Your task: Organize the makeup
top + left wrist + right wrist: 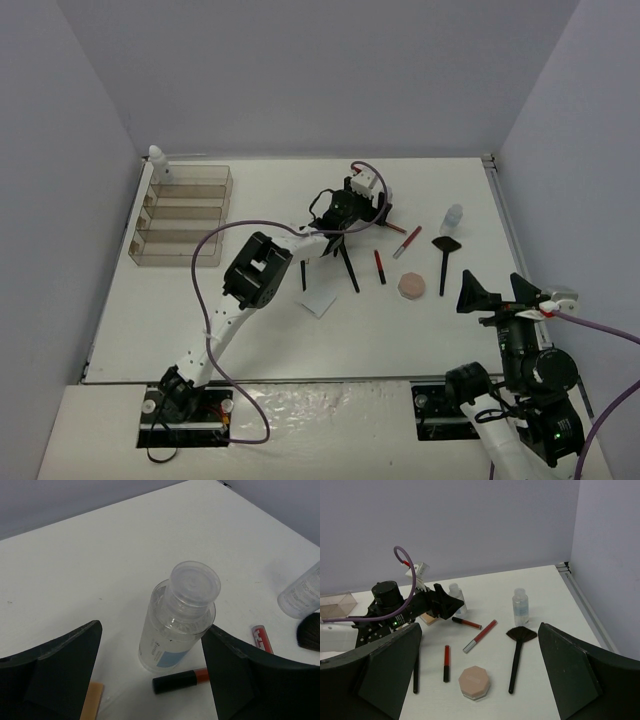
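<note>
left wrist view: showed a clear bottle (177,620) standing upright, long axis vertical, flip cap toward the camera, between the wide-spread jaws of the left gripper (152,630); gripped nothing, the left jaw well apart from the bottle, contact at the right jaw impossible to tell. showed a black-and-red lip tube (180,679) lying just beside the bottle's base on the camera side, long axis across the frame, red end to the right, and a tan compact (91,702) at the lower edge. top external view: placed the right gripper (497,290) over the table's near right part, jaws fully parted and empty. found a fan brush (444,255) with bristles toward the far wall and handle toward the arms, beside a pink round compact (411,287) and a second clear bottle (453,218), upright. located the smoky tiered organizer (180,228) at the far left of the white table (150,330), well apart from the scattered makeup; pale grey walls (300,70) on three sides.
</note>
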